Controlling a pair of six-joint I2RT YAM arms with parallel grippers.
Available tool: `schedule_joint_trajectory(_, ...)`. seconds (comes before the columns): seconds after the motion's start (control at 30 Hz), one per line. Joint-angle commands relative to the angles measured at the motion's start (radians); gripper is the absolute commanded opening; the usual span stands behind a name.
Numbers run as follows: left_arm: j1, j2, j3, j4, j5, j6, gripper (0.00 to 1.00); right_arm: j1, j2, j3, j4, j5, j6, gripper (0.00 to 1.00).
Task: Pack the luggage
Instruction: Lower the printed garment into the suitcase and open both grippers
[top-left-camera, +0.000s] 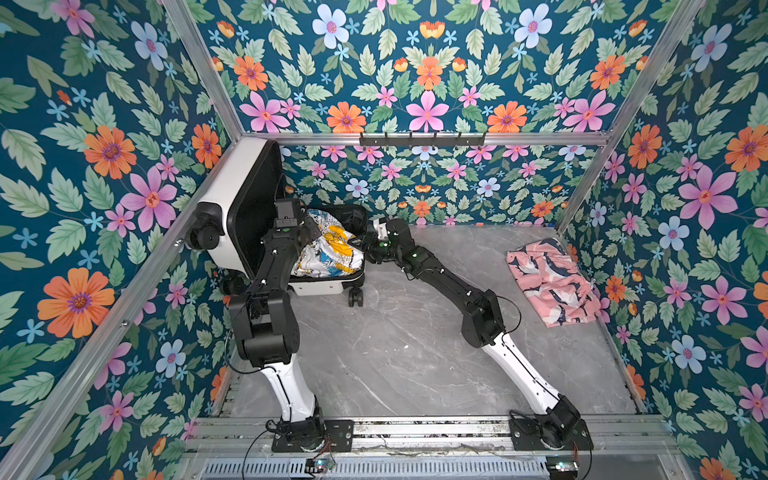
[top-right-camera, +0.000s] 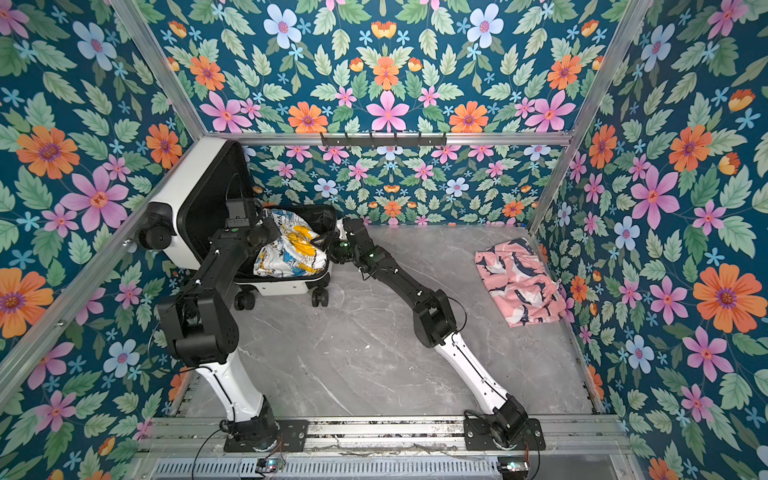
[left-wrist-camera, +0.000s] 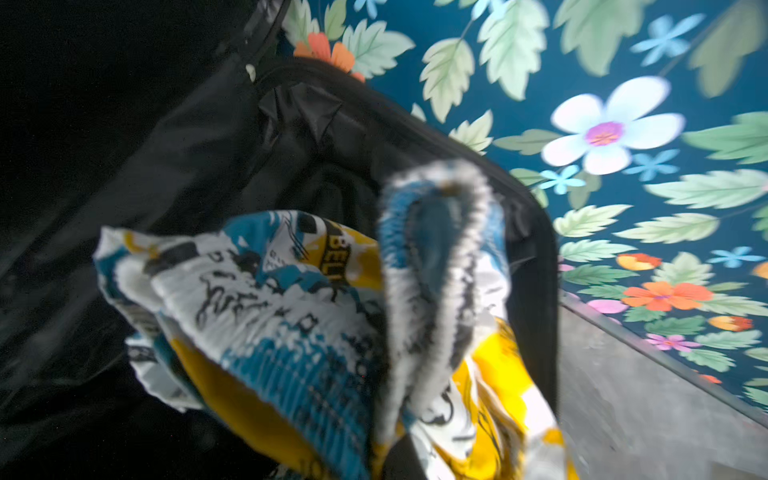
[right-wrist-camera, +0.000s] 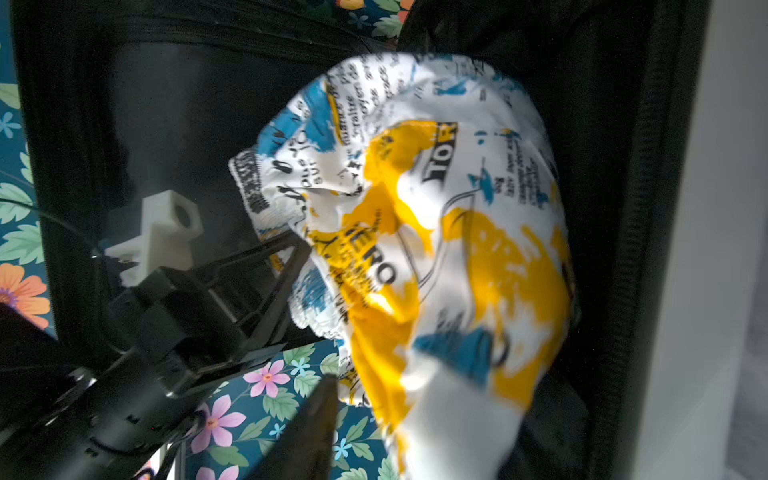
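The near and middle grey desk (top-left-camera: 415, 353) is open room between the two arms. Farther right, one pink patterned garment (top-left-camera: 552, 282) lies flat along the desk's right edge. In the far left corner sits the one luggage (top-left-camera: 232, 187), open, its lid tipped back toward the left wall. One printed garment (top-left-camera: 328, 253) is bunched inside, up to the rim. The left fingers (right-wrist-camera: 297, 266) are pinched closed on its edge. Only one of the right fingers (right-wrist-camera: 322, 415) shows, just beside the cloth, so I cannot tell their spread.
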Motion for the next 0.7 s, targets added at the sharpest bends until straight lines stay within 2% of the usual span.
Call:
schedule_joint_trajectory(0.0, 0.014, 0.060, 0.022, 0.026, 0.049, 0.041, 0.00, 0.002, -0.015, -0.001, 0.037, 0.008, -0.014, 0.93)
schedule_joint_trajectory(0.1, 0.028, 0.127, 0.056, 0.002, 0.068, 0.061, 0.00, 0.003, -0.040, -0.005, 0.032, -0.006, -0.049, 0.95)
schedule_joint_trajectory(0.13, 0.032, 0.152, 0.075, -0.016, 0.065, 0.064, 0.06, 0.002, -0.052, -0.012, 0.027, -0.010, -0.060, 0.95)
schedule_joint_trajectory(0.17, 0.035, 0.170, 0.090, -0.032, 0.056, 0.065, 0.18, 0.002, -0.064, -0.023, 0.028, -0.015, -0.066, 0.95)
schedule_joint_trajectory(0.23, 0.040, 0.200, 0.119, -0.070, 0.002, 0.053, 0.48, 0.003, -0.097, -0.053, 0.035, -0.026, -0.075, 0.95)
schedule_joint_trajectory(0.27, 0.042, 0.207, 0.132, -0.089, -0.028, 0.042, 0.75, 0.001, -0.110, -0.064, 0.036, -0.031, -0.083, 0.95)
schedule_joint_trajectory(0.3, 0.044, 0.213, 0.142, -0.104, -0.053, 0.032, 0.86, 0.002, -0.127, -0.073, 0.029, -0.036, -0.093, 0.95)
schedule_joint_trajectory(0.4, 0.045, 0.204, 0.155, -0.124, -0.109, 0.009, 0.88, -0.001, -0.179, -0.077, -0.064, -0.028, -0.171, 0.95)
schedule_joint_trajectory(0.53, 0.045, 0.177, 0.181, -0.164, -0.170, -0.021, 0.90, -0.028, -0.275, -0.119, -0.272, 0.033, -0.292, 0.92)
schedule_joint_trajectory(0.63, 0.043, 0.143, 0.190, -0.195, -0.204, -0.037, 0.99, -0.064, -0.367, -0.182, -0.422, 0.082, -0.378, 0.91)
schedule_joint_trajectory(0.67, 0.040, 0.123, 0.181, -0.197, -0.209, -0.040, 0.99, -0.076, -0.399, -0.197, -0.491, 0.116, -0.417, 0.90)
